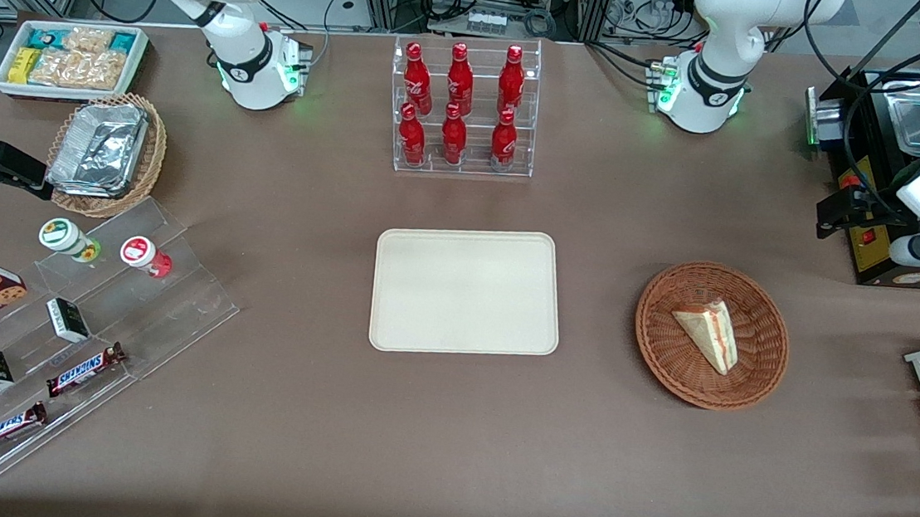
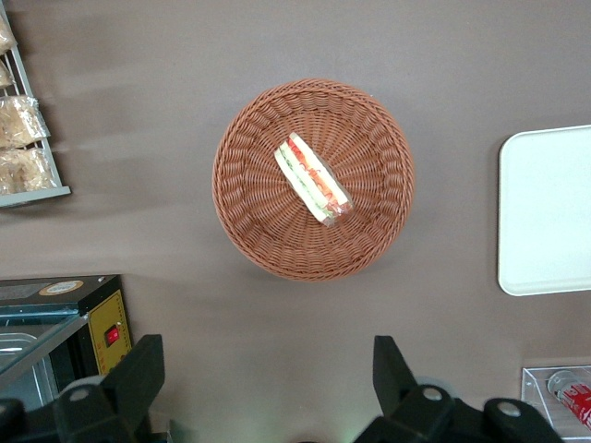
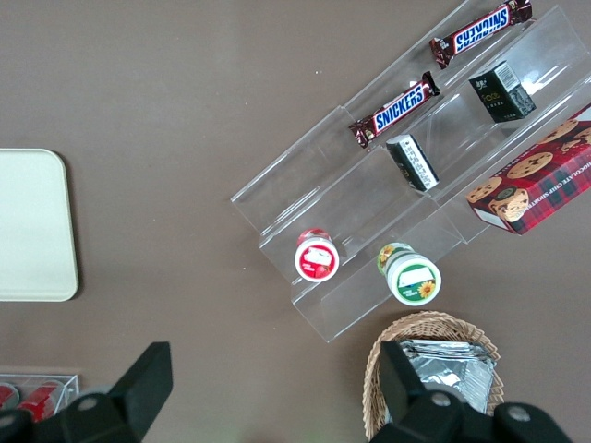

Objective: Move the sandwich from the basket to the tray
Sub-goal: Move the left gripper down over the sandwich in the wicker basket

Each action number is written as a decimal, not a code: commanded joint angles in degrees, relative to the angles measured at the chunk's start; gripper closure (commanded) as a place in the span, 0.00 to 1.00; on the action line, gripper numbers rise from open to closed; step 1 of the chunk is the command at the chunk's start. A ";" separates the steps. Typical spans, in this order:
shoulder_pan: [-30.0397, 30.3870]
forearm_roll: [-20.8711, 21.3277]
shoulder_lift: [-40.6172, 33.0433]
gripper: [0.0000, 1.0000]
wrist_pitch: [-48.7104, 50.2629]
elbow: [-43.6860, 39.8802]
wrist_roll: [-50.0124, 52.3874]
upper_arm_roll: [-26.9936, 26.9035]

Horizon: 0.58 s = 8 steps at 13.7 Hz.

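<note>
From the front, the sandwich (image 1: 709,334) lies in the basket (image 1: 661,343) beside the bare tray (image 1: 465,292), untouched. At the left wrist, the tool (image 2: 268,388) hangs high with fingers spread, ready to descend.

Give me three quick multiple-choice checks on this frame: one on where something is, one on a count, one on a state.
1. Where is the sandwich?
A. on the tray
B. in the basket
C. on the bare table

2. How many red bottles stand in the clear rack?
A. four
B. six
C. eight

3. What state is the gripper in?
A. open, holding nothing
B. shut on the sandwich
C. shut on a bottle

Answers: 1 B, it lies inside the basket, while the tray is bare. 2 B, two rows of three. 3 A, wrist view shows jaws spread above the table, apart from the basket.
</note>
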State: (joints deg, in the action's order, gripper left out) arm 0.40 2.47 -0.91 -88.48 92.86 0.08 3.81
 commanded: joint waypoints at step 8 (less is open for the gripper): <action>-0.31 -0.62 1.87 0.00 -1.33 1.07 0.00 -0.56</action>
State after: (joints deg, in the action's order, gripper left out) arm 0.41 2.46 0.13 -88.50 92.97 0.08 3.58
